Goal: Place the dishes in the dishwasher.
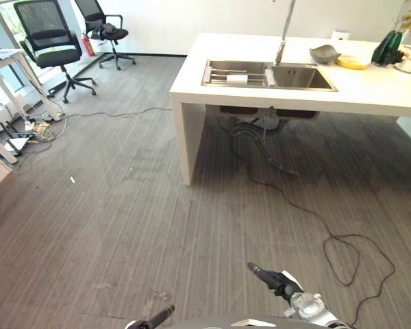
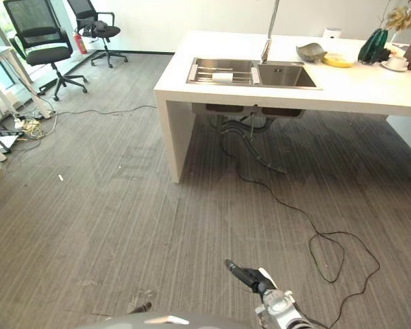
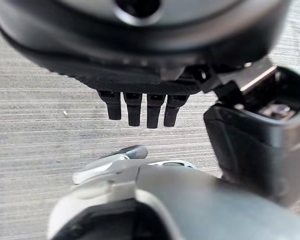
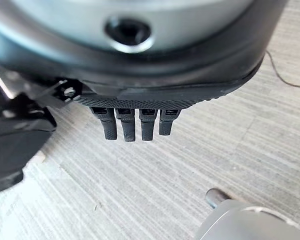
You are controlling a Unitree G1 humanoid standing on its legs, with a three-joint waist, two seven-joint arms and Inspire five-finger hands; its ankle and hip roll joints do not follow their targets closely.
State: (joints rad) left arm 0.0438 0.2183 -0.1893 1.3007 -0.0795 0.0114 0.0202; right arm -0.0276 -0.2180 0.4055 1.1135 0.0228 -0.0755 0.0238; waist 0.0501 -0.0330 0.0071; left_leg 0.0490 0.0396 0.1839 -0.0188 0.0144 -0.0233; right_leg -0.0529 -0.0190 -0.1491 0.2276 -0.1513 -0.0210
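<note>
- Two hands of mine hang low over the grey carpet (image 1: 123, 226), and neither one holds anything.
- My right hand (image 1: 274, 279) shows at the bottom of the head views, its fingers (image 4: 125, 127) straight and relaxed over the bare floor.
- My left hand (image 1: 157, 319) just shows at the bottom edge; in its wrist view the fingers (image 3: 140, 112) are straight too.
- Far ahead stands a white counter (image 1: 260, 92) with a steel double sink (image 1: 267, 74) set into its top.
- On the counter to the right of the sink lie the dishes: a grey bowl (image 1: 325, 53), a yellow plate (image 1: 352, 62) just beside it, and a white cup on a saucer (image 1: 409, 65) near a dark green vase (image 1: 388, 48).
- All these dishes are well apart from both my hands.
- Some black office chairs (image 1: 51, 44) stand far to the left.
</note>
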